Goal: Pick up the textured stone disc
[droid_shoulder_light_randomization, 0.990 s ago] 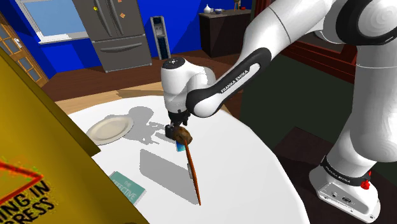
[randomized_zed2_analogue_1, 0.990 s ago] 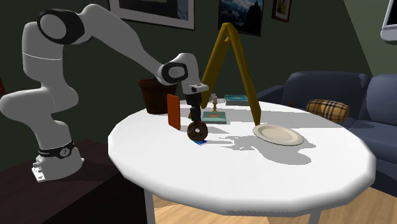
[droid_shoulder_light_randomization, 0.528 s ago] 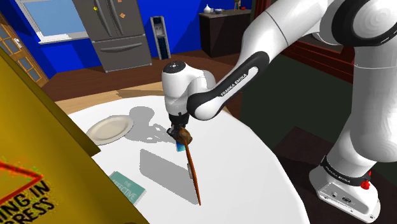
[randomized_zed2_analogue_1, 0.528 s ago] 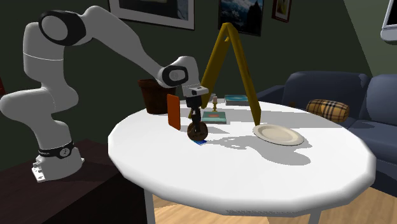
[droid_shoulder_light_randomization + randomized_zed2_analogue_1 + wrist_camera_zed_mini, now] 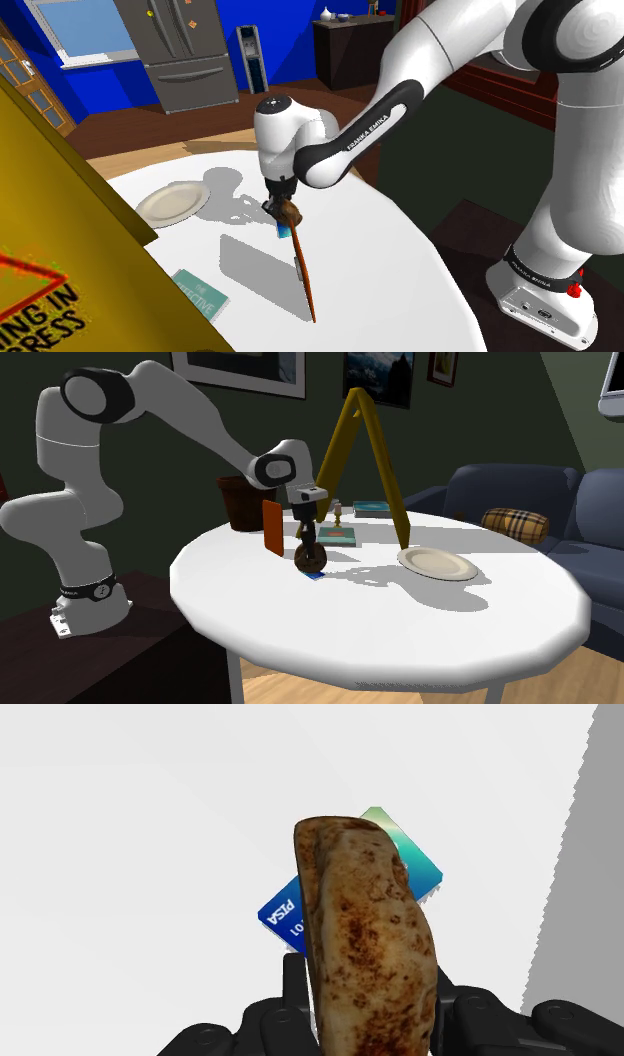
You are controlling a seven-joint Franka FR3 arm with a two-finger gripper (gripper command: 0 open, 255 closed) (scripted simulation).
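Note:
The stone disc [image 5: 370,944] is a brown, mottled, rough-surfaced round piece standing on its edge on the white round table [image 5: 400,612]. My black gripper [image 5: 367,996] is shut on it from above, with one finger against each flat face. In the shoulder view the disc [image 5: 290,212] sits under the gripper [image 5: 283,206] near the table's middle. The second exterior view shows the disc [image 5: 311,559] low in the gripper [image 5: 309,548], right over a blue card [image 5: 314,576].
The blue card [image 5: 284,914] lies under the disc. A thin orange-brown board [image 5: 306,270] stands on edge close by. A cream plate [image 5: 172,202], a teal book [image 5: 200,295], a yellow A-frame sign [image 5: 365,442] and a brown pot [image 5: 240,502] also stand on the table.
The hand has come down a little over the disc and its fingers have closed on the disc's faces. The disc stays in the same spot above the card.

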